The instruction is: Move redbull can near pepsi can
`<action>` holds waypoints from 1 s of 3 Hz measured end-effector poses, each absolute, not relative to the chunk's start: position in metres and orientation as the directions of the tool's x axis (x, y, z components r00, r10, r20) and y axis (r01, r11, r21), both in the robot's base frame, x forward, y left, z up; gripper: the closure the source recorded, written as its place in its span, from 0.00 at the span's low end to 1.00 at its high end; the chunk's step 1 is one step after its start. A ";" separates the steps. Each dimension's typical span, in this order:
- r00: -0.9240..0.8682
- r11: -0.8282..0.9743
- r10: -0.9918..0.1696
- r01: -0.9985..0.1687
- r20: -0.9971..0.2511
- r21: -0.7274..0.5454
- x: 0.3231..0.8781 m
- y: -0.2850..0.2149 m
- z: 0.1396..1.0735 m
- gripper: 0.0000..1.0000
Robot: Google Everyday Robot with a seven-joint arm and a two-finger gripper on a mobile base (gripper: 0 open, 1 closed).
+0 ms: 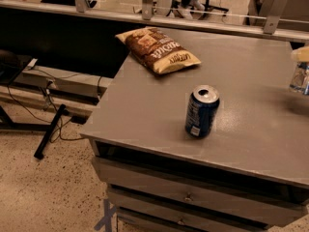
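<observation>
**Redbull can in my grip at the far right edge, pepsi can mid-table**

I am the gripper [302, 57], and only a pale sliver of me shows, right at the right-hand border of the camera view, above the back half of the grey table [145, 110]. My fingers are closed in on the top of the redbull can [300, 79]. The slim blue-and-silver can hangs upright directly beneath me, partly cut off by the edge of the view. Its base looks to be clear of the tabletop, with a soft dark shadow lying on the surface just below it.

The pepsi can [201, 111] stands upright on the table, nearer the front edge and roughly in the middle of the visible surface. Its silver top faces up and a small white label patch sits low on its side. It is well apart from the can I hold, off to the left of it and closer to the front.

A brown and yellow chip bag [158, 50] lies flat near the back left corner of the table, well apart from both cans.

Under the tabletop are grey drawers [186, 197] with small knobs. To the left, black cables [53, 124] trail over the speckled floor [43, 192]
</observation>
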State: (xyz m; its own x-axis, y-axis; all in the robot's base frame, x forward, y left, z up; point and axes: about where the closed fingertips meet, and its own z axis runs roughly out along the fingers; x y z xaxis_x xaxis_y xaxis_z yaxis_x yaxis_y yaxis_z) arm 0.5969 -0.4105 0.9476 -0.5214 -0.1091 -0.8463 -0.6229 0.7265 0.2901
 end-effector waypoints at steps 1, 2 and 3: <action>-0.472 0.633 -0.125 -0.716 -0.873 0.296 0.577 -0.384 0.961 1.00; -0.438 0.532 -0.117 -0.786 -0.891 0.316 0.537 -0.362 0.963 1.00; -0.373 0.456 -0.100 -0.841 -0.922 0.291 0.497 -0.341 0.963 1.00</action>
